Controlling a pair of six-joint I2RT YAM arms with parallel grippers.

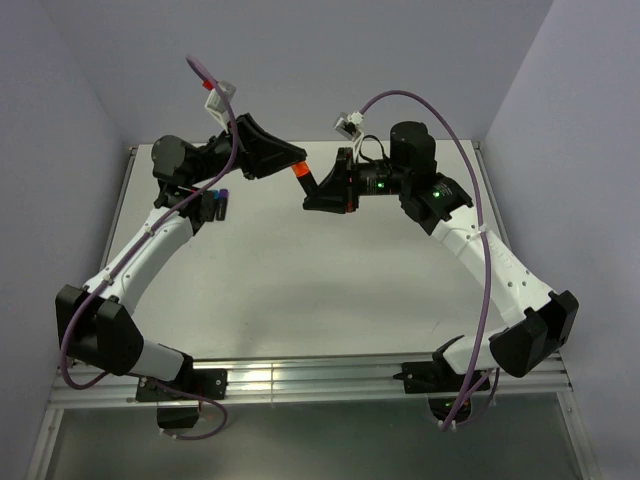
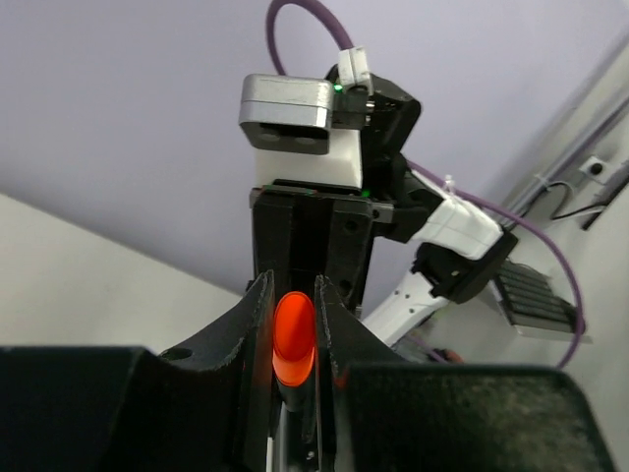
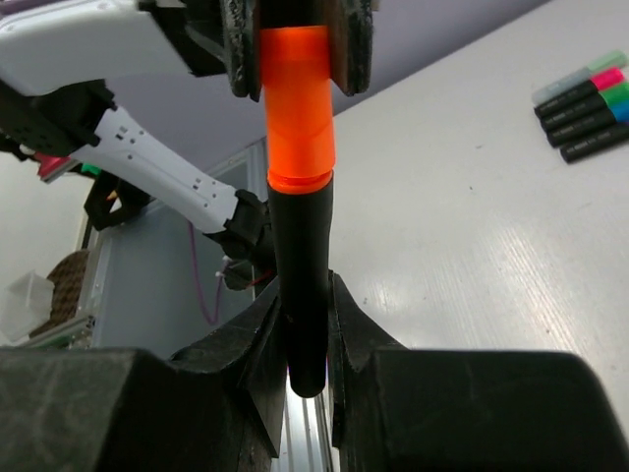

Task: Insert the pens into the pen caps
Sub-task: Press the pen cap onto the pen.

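1. The right gripper is pressed together on the black barrel of a pen. It pinches the barrel near its bottom end, and the pen stands up out of the jaws.
2. The left gripper is closed on an orange cap. In the right wrist view its fingers press on both sides of the cap's upper part.
3. The orange cap sits on the top end of the pen, in line with it. The cap's lower rim meets the barrel, which runs up into it. I cannot tell whether it is pushed fully home.
4. In the top view the two grippers face each other above the far middle of the desk, and the cap shows as a small orange spot between them. Pen and cap are held in the air, apart from the desk top.
5. The other pens lie side by side in a tight row on the desk, well apart from the held pen. Their ends show pale green, pink, green and blue.
6. From above, that row lies at the far left of the desk, just beside the left arm.
7. A purple cable runs along each arm.
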